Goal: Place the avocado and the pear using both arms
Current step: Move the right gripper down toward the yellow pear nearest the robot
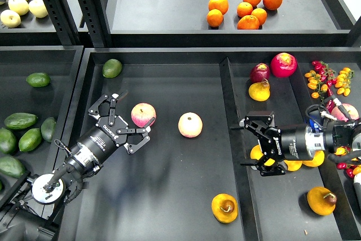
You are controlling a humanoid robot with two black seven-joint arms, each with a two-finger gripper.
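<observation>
An orange-yellow pear with a brown hollow lies at the front of the middle tray. More pears lie in the right tray, one at the front and one at the back. Dark green avocados lie in the left tray. My left gripper is open, its fingers around the left side of a pink-blushed apple. My right gripper is open and empty over the divider, in front of a cluster of pears. Neither gripper holds fruit.
A second apple lies mid-tray. A rounder, lighter green fruit lies at the tray's back left. Red fruits lie at the back of the right tray, chillies and small tomatoes in another tray at the far right. Oranges and pale apples sit on the back shelf.
</observation>
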